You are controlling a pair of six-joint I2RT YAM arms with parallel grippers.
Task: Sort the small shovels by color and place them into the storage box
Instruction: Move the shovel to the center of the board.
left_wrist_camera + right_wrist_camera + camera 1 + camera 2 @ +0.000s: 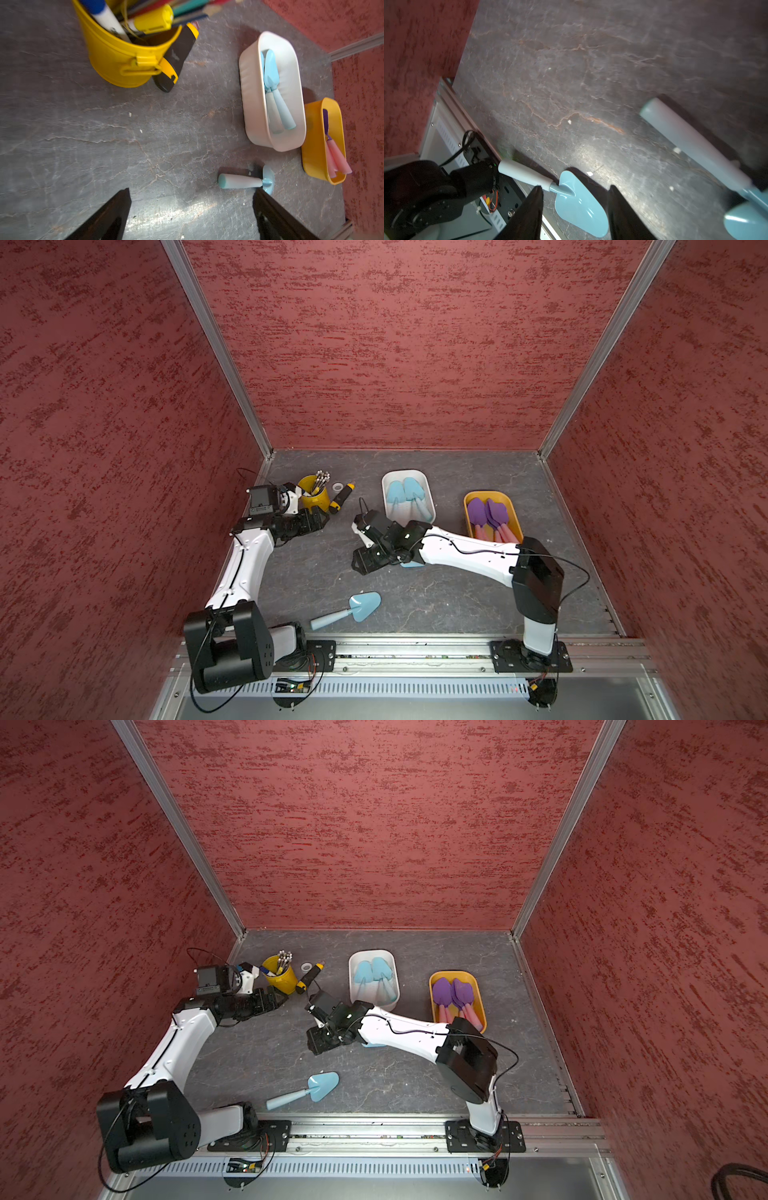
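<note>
Honestly, nothing readable anywhere here. The closest thing is a pale logo-ish mark on the black-and-yellow tool (176,56), which lies at about 3 o'clock of the yellow bucket (110,58) in both top views. It's too blurred to make out. The white marker (108,20) standing in that bucket has a bit of dark print down near the rim, also illegible.

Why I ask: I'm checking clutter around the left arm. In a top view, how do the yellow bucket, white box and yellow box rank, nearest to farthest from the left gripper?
Measured from the left gripper in a top view:
1. yellow bucket: right beside the gripper, at the back left.
2. white box: around mid-table, toward the back.
3. yellow box: farthest, beyond the white box on the right side.
</note>
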